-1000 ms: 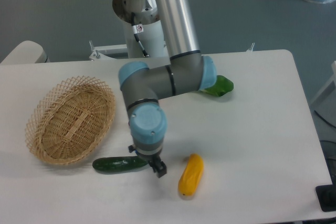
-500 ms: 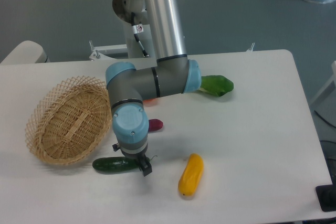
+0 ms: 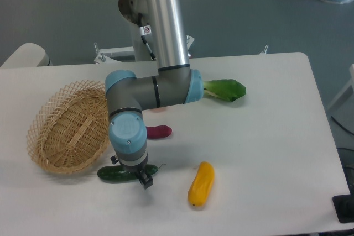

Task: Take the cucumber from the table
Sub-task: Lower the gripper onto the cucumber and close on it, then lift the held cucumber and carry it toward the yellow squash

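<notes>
The cucumber (image 3: 109, 174) is dark green and glossy and lies flat near the front of the white table (image 3: 265, 136), with its thin stem pointing right. My gripper (image 3: 130, 171) points down right over the cucumber's middle and hides that part. One dark fingertip (image 3: 145, 180) shows on its near side and the other behind it on the far side. The jaws stand apart on either side of the cucumber. I cannot tell whether they touch it.
A wicker basket (image 3: 66, 128) stands just left of the cucumber. A yellow vegetable (image 3: 201, 184) lies to its right. A dark red vegetable (image 3: 159, 131) lies behind the gripper. A brighter green vegetable (image 3: 224, 89) lies at the back, beside the arm's elbow.
My gripper has moved left along the front of the table, from the cucumber's stem end to over its middle. The dark red vegetable came into sight. The cucumber has not moved.
</notes>
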Action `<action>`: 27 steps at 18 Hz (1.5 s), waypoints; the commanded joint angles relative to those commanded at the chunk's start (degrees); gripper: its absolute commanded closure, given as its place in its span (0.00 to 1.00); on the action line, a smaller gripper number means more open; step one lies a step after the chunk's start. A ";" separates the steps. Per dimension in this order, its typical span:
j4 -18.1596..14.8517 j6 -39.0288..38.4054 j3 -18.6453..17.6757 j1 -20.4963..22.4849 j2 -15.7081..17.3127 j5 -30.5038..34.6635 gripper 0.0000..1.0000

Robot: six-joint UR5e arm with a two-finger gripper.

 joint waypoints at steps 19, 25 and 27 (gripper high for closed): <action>-11.77 0.26 12.47 5.44 0.35 0.18 0.91; -11.77 7.01 16.95 12.64 -2.19 -0.17 0.91; -11.86 9.92 19.23 14.58 -3.95 -0.09 0.91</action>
